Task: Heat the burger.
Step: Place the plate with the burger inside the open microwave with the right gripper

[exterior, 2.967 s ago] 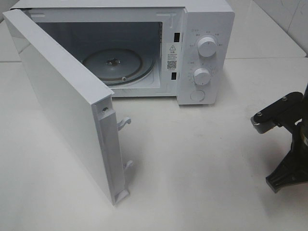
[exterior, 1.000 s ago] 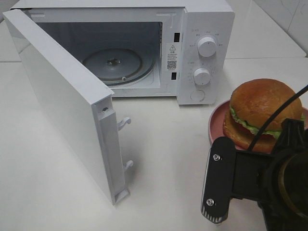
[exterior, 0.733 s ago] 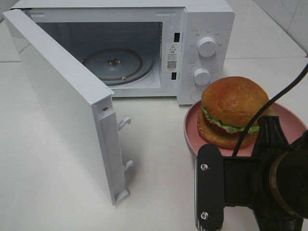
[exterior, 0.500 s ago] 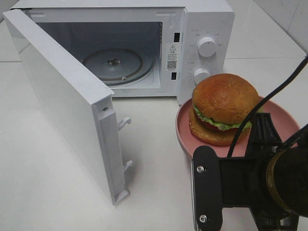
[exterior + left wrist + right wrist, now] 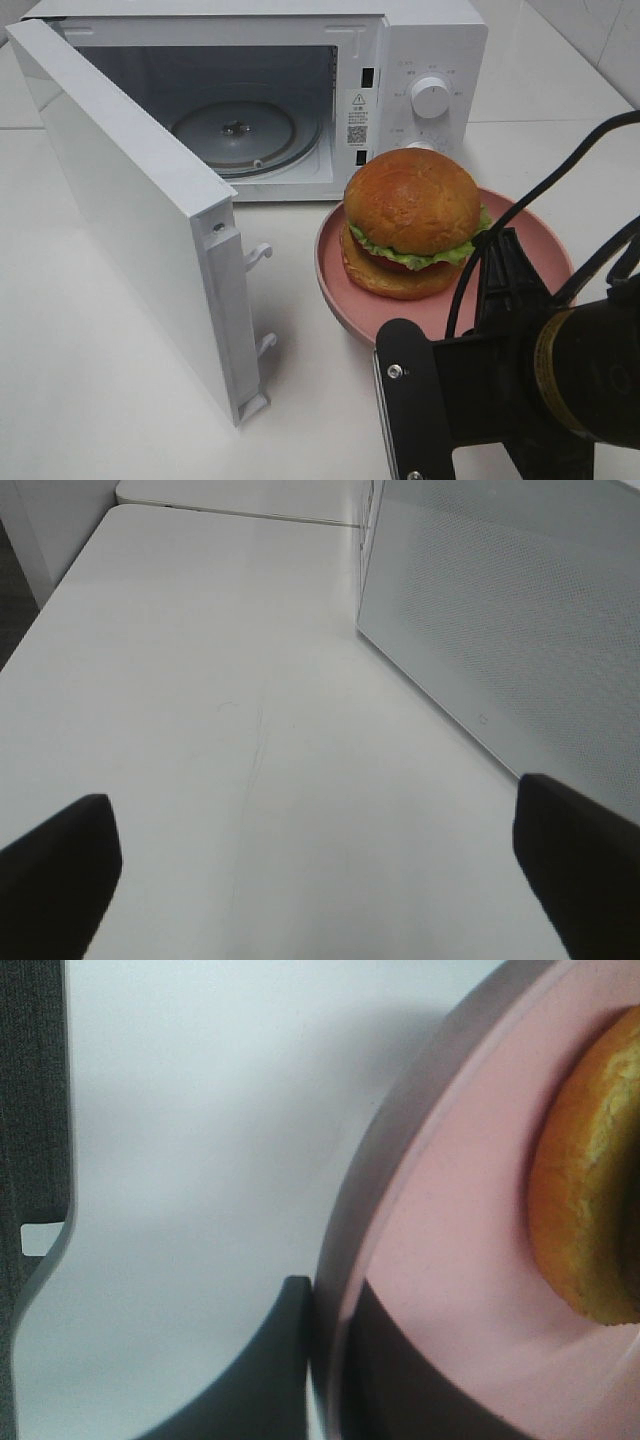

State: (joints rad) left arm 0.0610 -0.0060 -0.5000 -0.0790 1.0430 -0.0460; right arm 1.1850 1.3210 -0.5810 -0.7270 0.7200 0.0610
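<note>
The burger [image 5: 412,222], with a golden-brown bun, green lettuce and red filling, sits on a round pink plate [image 5: 345,300]. My right gripper [image 5: 500,292] is shut on the plate's near rim and holds it above the table, in front of the microwave's control panel. In the right wrist view a dark finger [image 5: 285,1360] clamps the plate rim [image 5: 345,1260], with the burger [image 5: 590,1210] further in. My left gripper [image 5: 318,870] is open and empty over bare table beside the microwave door; it is out of the exterior view.
The white microwave [image 5: 430,40] stands at the back with its door [image 5: 120,200] swung wide open to the left and a glass turntable [image 5: 235,135] inside. The upper dial [image 5: 430,97] shows; the burger hides the lower one. The door's outer face [image 5: 520,630] is next to the left gripper.
The right gripper has carried the plate with the burger leftward and closer to the microwave opening. Three seconds ago the plate was out of view. The door has not moved.
</note>
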